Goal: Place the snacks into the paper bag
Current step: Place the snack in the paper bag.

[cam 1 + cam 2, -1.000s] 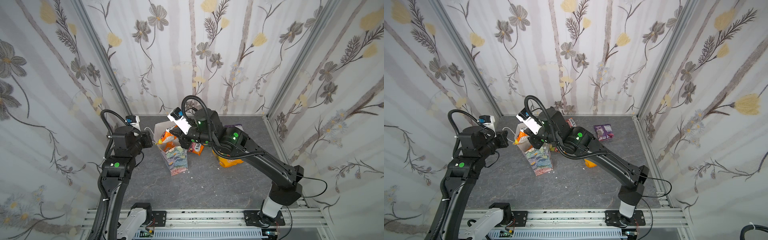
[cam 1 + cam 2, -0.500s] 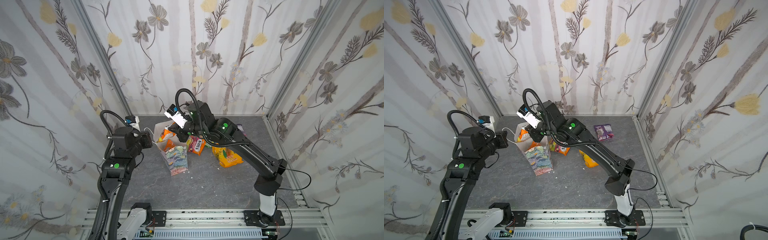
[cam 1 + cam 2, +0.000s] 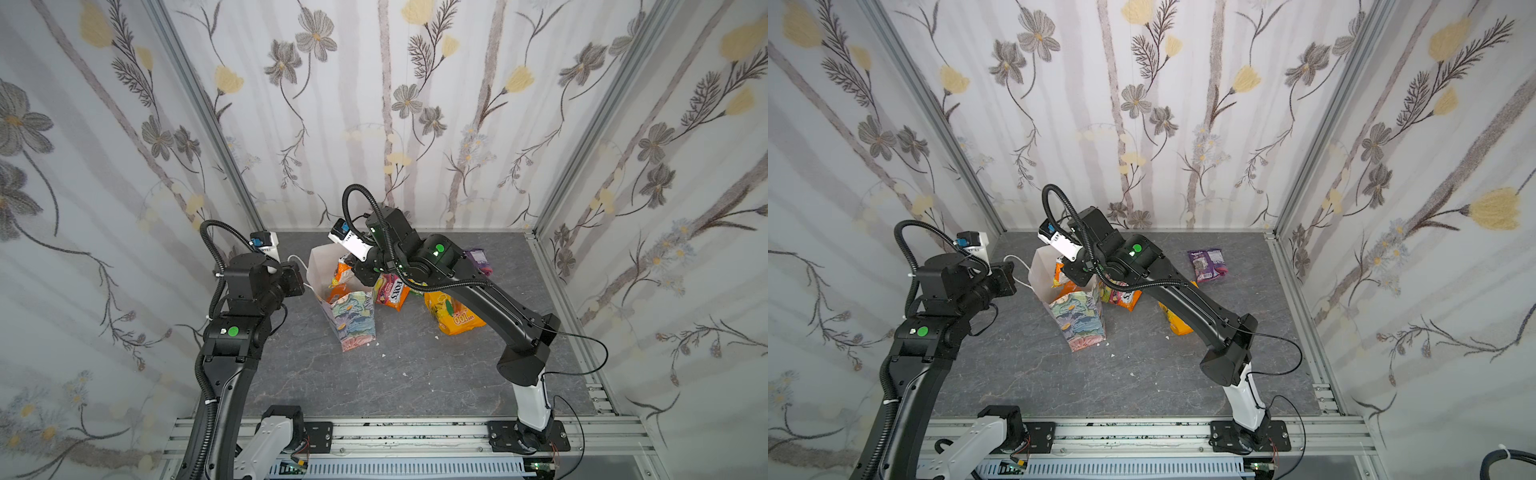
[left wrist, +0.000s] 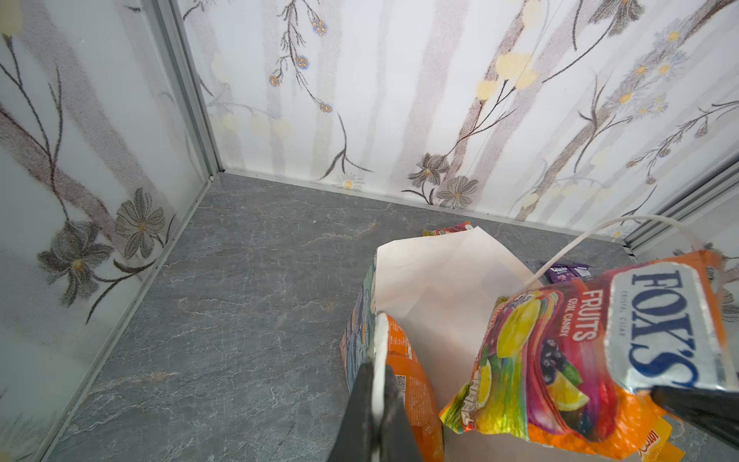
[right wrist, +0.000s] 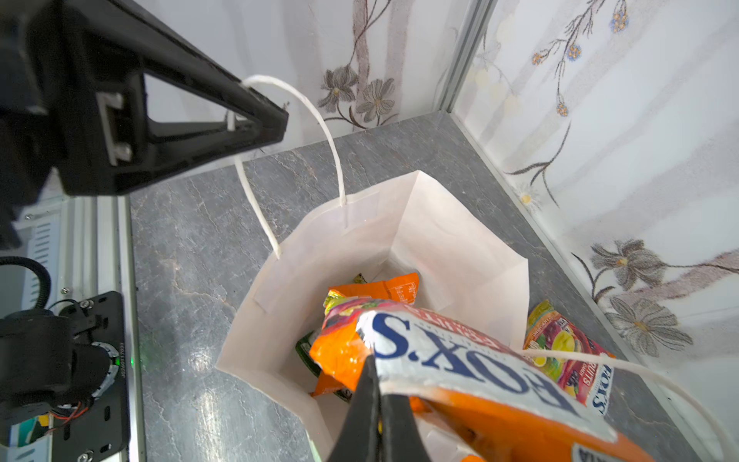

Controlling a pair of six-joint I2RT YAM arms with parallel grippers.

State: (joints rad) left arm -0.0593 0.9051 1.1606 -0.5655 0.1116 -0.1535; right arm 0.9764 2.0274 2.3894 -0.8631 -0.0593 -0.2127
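Observation:
The paper bag (image 3: 351, 318) stands upright and open mid-table, floral outside, white lining (image 5: 360, 240) within. My left gripper (image 4: 378, 384) is shut on its white cord handle (image 5: 332, 136), off the bag's left side (image 3: 302, 282). My right gripper (image 5: 378, 396) is shut on an orange FOX'S packet (image 5: 460, 352), which hangs over the bag's mouth (image 4: 600, 352). An orange packet (image 5: 384, 288) and a green one (image 5: 306, 352) lie inside the bag. On the table to the bag's right lie another FOX'S packet (image 3: 392, 291), a yellow-orange packet (image 3: 455, 318) and a purple one (image 3: 1208, 266).
The grey table (image 3: 415, 374) is boxed in by floral walls on three sides, with a rail (image 3: 395, 432) carrying both arm bases along the front. The right arm (image 3: 490, 299) reaches across above the loose packets. Small white crumbs (image 3: 384, 355) lie near the bag.
The right gripper has lowered the FOX'S packet and turned it a little, over the bag's mouth. The left gripper has kept still on the handle.

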